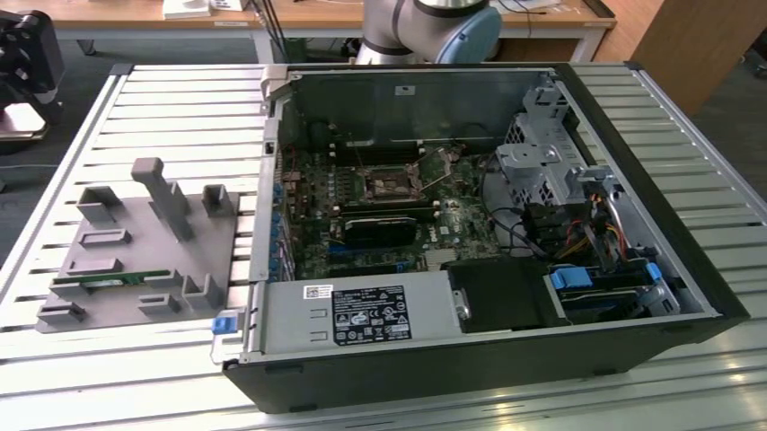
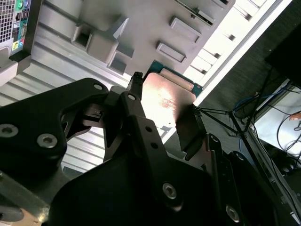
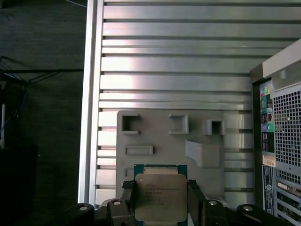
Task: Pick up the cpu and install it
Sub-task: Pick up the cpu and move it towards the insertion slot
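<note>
The cpu [image 3: 161, 197], a flat square chip with a silver-grey top and a green edge, is held between my gripper's [image 3: 161, 201] two black fingers. The second wrist view shows the same: the cpu [image 2: 165, 100] is clamped from both sides by the gripper [image 2: 164, 113]. It hangs in the air above the grey fixture tray [image 3: 164, 141]. In the exterior view the open computer case [image 1: 671, 224] lies on the slatted table, with the motherboard's socket [image 1: 392, 186] near its middle. The arm's base [image 1: 432, 27] stands behind the case.
The grey fixture tray [image 1: 132, 251] with upright pegs and pockets lies on the exterior view's left, and a green memory stick [image 1: 114, 281] rests on it. A power supply [image 1: 359, 314] and cables [image 1: 576, 233] fill the case's near side. The slatted table [image 1: 180, 99] ends at a dark floor.
</note>
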